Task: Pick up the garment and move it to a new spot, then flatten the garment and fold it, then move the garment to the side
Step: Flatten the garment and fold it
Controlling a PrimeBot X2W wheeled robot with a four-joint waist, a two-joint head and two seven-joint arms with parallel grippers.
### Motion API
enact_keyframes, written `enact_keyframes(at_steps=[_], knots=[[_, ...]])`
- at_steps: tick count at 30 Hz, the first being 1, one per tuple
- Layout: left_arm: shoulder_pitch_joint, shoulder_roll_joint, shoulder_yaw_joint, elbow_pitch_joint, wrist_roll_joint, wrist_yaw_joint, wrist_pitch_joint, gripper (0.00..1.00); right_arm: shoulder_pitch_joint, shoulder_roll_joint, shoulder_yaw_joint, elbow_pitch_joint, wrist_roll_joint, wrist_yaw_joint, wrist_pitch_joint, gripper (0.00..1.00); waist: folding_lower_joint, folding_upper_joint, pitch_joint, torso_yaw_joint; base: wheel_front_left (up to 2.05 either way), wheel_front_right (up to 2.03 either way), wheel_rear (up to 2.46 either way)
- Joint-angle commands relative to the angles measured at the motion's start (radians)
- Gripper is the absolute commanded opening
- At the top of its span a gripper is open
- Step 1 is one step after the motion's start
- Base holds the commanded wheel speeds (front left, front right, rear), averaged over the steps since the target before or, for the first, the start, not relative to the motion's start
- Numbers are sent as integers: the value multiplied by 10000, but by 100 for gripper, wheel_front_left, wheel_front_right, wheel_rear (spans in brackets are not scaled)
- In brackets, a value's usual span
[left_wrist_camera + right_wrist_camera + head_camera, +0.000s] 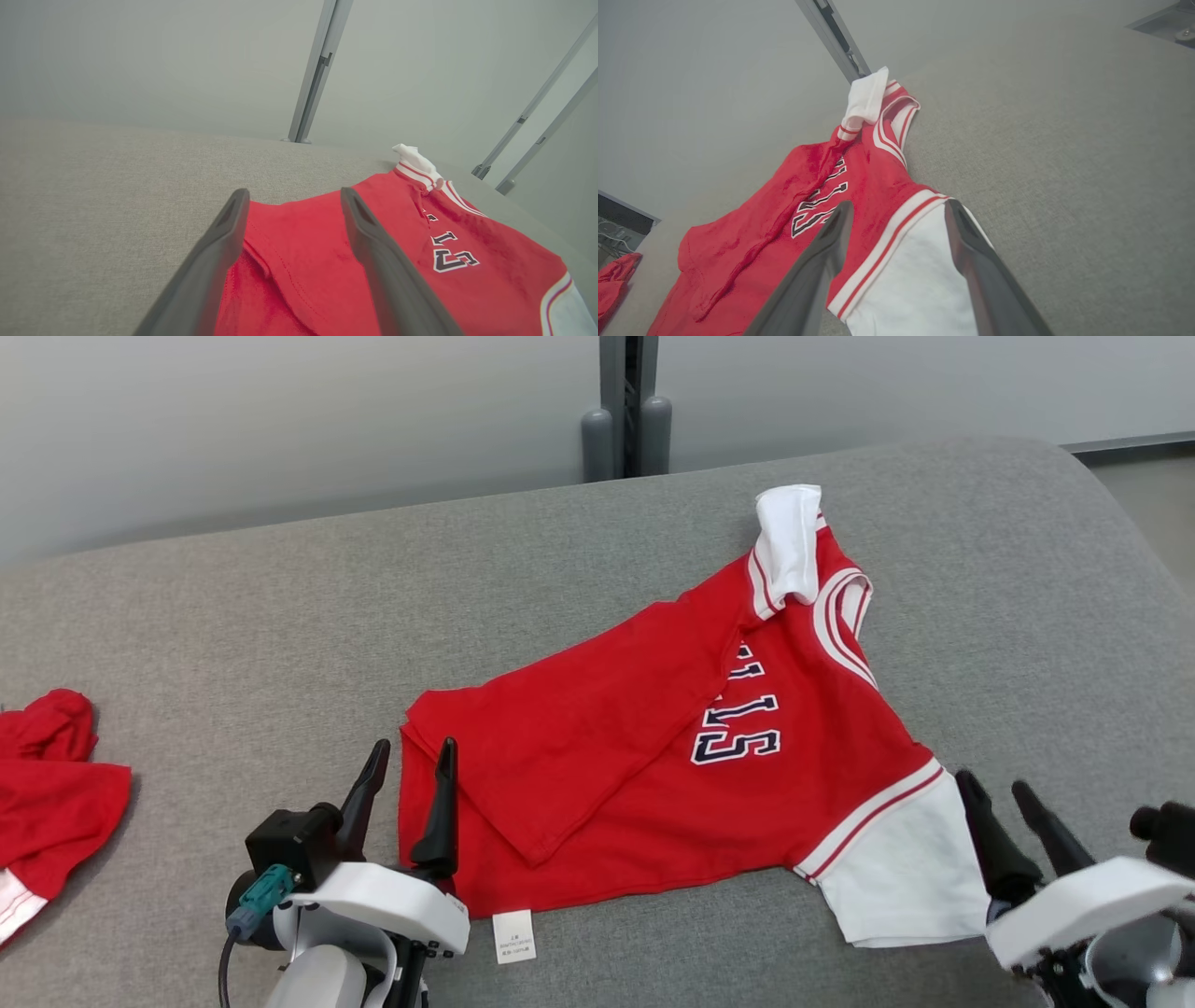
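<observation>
The garment (pixel 653 747) is a red shirt with white sleeves and dark lettering, lying partly folded over itself on the grey table (pixel 280 616). My left gripper (pixel 411 761) is open at the shirt's near left corner, one finger over the red cloth, nothing held. The left wrist view has the garment (pixel 420 252) spreading away past my left gripper (pixel 292 198). My right gripper (pixel 994 789) is open just right of the near white sleeve (pixel 896 868). In the right wrist view my right gripper (pixel 899 210) straddles that white sleeve (pixel 915 280) of the garment (pixel 784 219), not gripping it.
Another red cloth (pixel 47 784) lies at the table's left edge. A grey post (pixel 627 406) stands behind the table's far edge. A white label (pixel 513 935) sticks out from the shirt's near hem. The table curves away at the right (pixel 1120 523).
</observation>
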Motion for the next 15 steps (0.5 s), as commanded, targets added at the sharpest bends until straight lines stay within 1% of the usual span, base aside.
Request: enact_keyframes(at_steps=[1,4,7,10,15], knots=[[6,46,-34,26,-46,7,-39,100,-365,-31,66,-359,-94,1,-228,100,0,0,-12,200,0,0,0],[-32,47,-115,44,-89,34,-37,100,-897,-36,386,-879,-378,2,-607,100,0,0,12,432,0,0,0],[-65,44,-168,57,-142,30,-39,100,-1431,-59,678,-1023,-255,1,-1068,100,0,0,54,604,0,0,0],[-187,47,-319,69,-112,12,-39,100,-1848,-369,1152,-920,-546,1,-1652,100,0,0,168,814,0,0,0],[-262,46,-539,77,-184,57,-39,100,-2067,-468,1478,-533,-521,1,-2431,100,0,0,317,966,0,0,0]])
